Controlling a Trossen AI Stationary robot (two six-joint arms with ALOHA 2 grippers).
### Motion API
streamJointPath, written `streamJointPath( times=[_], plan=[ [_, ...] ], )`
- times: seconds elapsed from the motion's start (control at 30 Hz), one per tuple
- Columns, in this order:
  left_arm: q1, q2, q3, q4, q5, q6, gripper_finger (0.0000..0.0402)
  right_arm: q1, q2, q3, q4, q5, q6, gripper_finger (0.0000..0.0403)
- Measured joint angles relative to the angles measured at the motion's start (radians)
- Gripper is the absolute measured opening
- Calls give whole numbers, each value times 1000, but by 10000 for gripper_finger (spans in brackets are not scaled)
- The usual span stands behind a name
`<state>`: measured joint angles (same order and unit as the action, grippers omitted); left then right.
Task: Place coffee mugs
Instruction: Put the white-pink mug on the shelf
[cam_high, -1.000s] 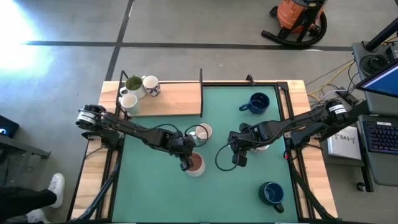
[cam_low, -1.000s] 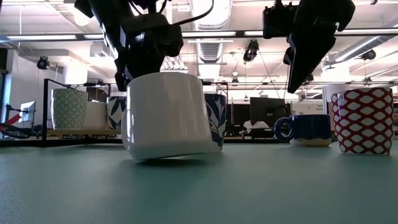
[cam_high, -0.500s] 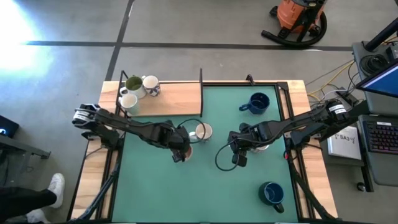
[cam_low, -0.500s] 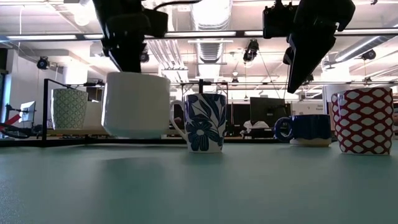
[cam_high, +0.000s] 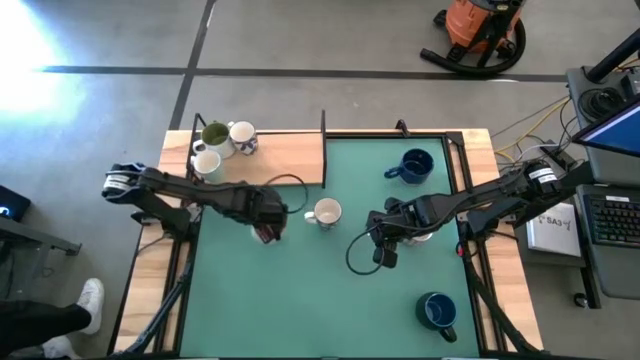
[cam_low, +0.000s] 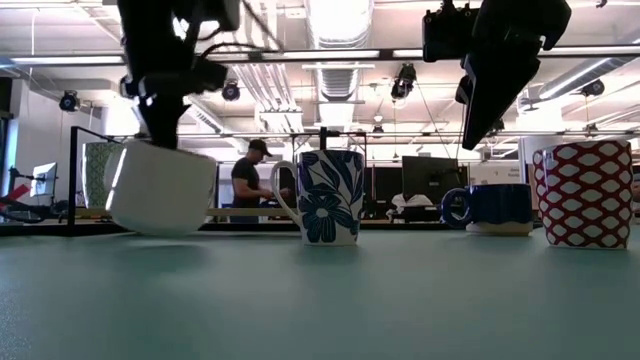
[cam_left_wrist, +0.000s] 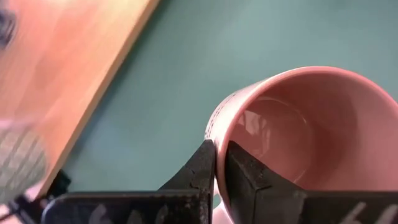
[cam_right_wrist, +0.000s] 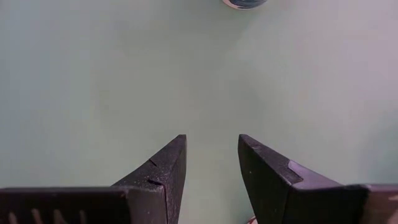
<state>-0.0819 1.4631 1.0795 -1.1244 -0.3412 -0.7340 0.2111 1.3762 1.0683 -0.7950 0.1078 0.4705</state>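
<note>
Toward nine o'clock on the green mat (cam_high: 300, 290), the left gripper (cam_high: 266, 226) is pinching the rim of a pink-lined white mug (cam_low: 160, 186), its fingers (cam_left_wrist: 205, 171) clamped tight on the wall and holding the mug tilted just above the surface. At centre, a floral mug (cam_high: 325, 212) is standing upright. Near three o'clock the right gripper (cam_high: 384, 257) is hovering with its fingers (cam_right_wrist: 165, 168) spread and gripping nothing. Three mugs (cam_high: 220, 145) are sitting on the wooden board (cam_high: 285, 160) at eleven o'clock, and navy mugs are resting at one o'clock (cam_high: 413, 166) and five o'clock (cam_high: 437, 312).
</note>
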Motion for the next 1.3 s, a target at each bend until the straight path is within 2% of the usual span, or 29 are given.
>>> streamJointPath(
  times=[0.4,0.63,0.77,0.93,1.0,1.3],
  plan=[
    [111,-263,-312,86,-42,-275,12,0,0,0,0,0,0,134],
    [111,-356,-354,93,-46,-297,29,0,0,0,0,0,0,134],
    [111,-388,-311,92,-29,-221,42,0,0,0,0,-1,0,134],
    [103,-395,-247,94,167,-55,68,0,0,0,0,-2,1,134],
    [87,-392,-223,99,203,7,79,0,0,0,0,-2,1,134],
    [-35,-336,-200,108,211,199,124,0,0,0,0,-2,1,134]
  ],
)
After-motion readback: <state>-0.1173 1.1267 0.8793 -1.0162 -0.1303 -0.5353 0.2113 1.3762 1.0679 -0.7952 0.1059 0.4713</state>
